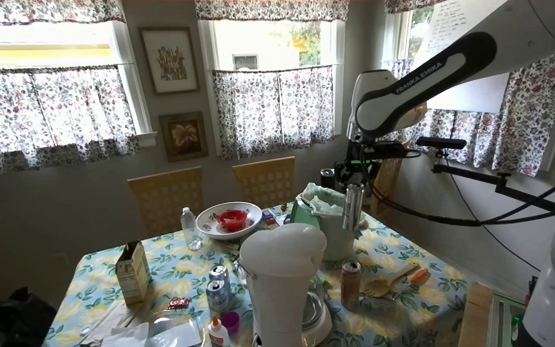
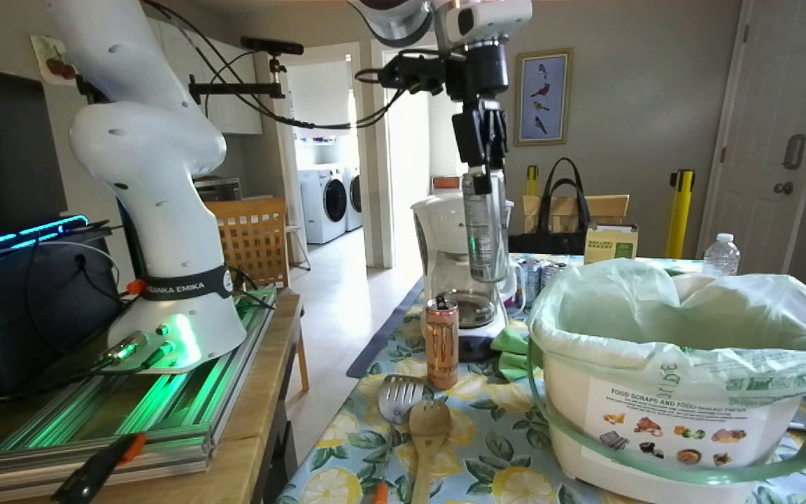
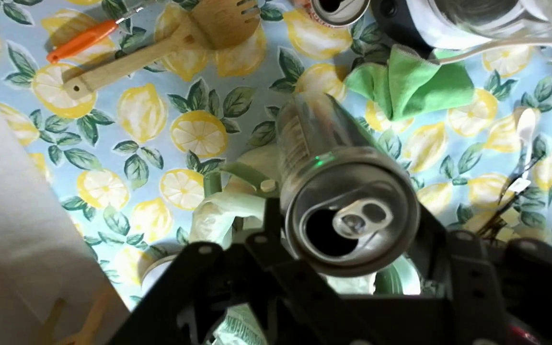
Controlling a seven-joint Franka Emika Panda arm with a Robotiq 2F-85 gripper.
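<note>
The pincer (image 3: 350,218) is black, its jointed plates (image 3: 300,282) dotted with screw heads (image 3: 259,238). Above it, the white arm (image 1: 537,31) bears a black band (image 1: 419,78) lettered FRANKA EMIKA; black cables (image 1: 453,222) loop beside it. Well apart, the base (image 2: 182,329) glows green.

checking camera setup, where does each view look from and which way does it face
In an exterior view: raised near the coffee maker, facing curtained windows; arm and gripper show.
In an exterior view: near the food-scraps bin, facing the coffee maker; base, arm and gripper show.
Wrist view: on the wrist, facing down at the lemon-print tablecloth; of the robot, only the gripper shows.
Both exterior views share the coffee maker, bin and gripped silver can.
</note>
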